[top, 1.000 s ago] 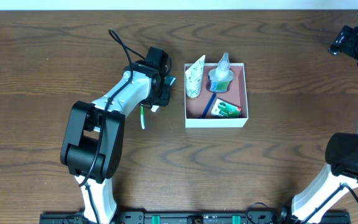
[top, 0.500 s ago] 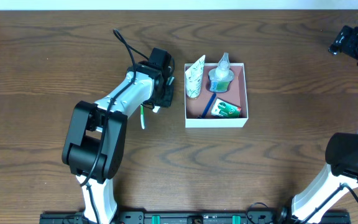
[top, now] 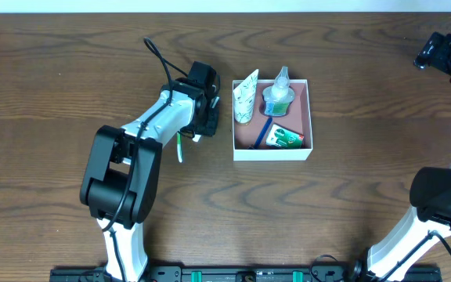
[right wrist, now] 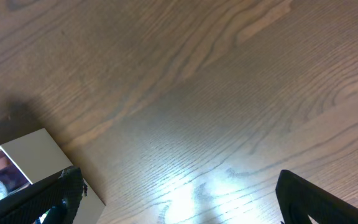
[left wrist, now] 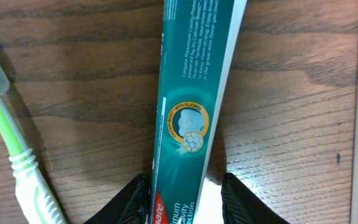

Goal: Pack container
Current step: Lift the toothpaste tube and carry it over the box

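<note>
White-walled and pink inside, the container point(top: 272, 153) sits on the wooden table point(top: 351, 204), just right of the left gripper point(top: 206, 117) and not touching it. That gripper's jaws are closing around a teal toothpaste box point(left wrist: 188, 93), and a green toothbrush point(left wrist: 17, 155) lies to its left. The right gripper point(right wrist: 179, 199) hangs at the far right corner, jaws spread wide, holding nothing.

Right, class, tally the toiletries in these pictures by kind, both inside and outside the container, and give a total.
toothbrushes: 2 (green toothbrush on the table, blue toothbrush in the container)
toothpaste box: 1 (between the left gripper's jaws)
white-and-green tube: 1
clear bottle: 1
green packet: 1
Total: 6
</note>
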`<state>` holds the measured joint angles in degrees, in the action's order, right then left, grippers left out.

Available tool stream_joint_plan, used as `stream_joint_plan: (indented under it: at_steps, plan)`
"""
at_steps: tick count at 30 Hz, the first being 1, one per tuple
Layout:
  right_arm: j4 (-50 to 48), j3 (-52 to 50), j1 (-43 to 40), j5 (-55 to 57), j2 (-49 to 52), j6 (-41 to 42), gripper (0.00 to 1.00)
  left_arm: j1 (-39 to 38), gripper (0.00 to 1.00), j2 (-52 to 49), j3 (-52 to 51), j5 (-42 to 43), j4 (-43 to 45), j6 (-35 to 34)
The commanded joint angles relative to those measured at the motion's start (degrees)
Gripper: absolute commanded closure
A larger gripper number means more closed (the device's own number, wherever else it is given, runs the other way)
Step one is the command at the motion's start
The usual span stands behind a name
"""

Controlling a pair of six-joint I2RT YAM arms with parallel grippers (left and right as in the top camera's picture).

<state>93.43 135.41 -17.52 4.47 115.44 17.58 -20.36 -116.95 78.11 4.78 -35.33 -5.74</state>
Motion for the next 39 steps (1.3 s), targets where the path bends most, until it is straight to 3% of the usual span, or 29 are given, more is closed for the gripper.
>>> stream_joint_plan:
  at_steps: [1, 5, 8, 11, 14, 27, 39]
  plan:
    - [0.0, 0.5, -0.1, 0.0, -1.3, 0.8, 0.01, 0.0, 0.62, -0.8, -1.0, 0.4, 0.1, 0.8]
    - [0.0, 0.5, -0.1, 0.0, -1.3, 0.8, 0.01, 0.0, 0.62, -0.8, -1.0, 0.4, 0.2, 0.8]
    - [0.0, 0.5, -0.1, 0.0, -1.3, 0.8, 0.01, 0.0, 0.81, -0.8, -1.0, 0.4, 0.1, 0.8]
    - [0.0, 0.5, -0.1, 0.0, -1.3, 0.8, 0.01, 0.0, 0.81, -0.8, -1.0, 0.4, 0.1, 0.8]
    - [0.0, 0.5, -0.1, 0.0, -1.3, 0.8, 0.01, 0.0, 0.90, -0.8, -1.0, 0.4, 0.1, 0.8]
    - [0.0, 0.5, -0.1, 0.0, -1.3, 0.8, 0.01, 2.3, 0.91, 5.8, 4.4, 0.4, -3.8, 0.7]
    - [0.0, 0.5, -0.1, 0.0, -1.3, 0.8, 0.01, 4.7, 0.89, 29.9, 5.4, 1.3, -7.4, 0.7]
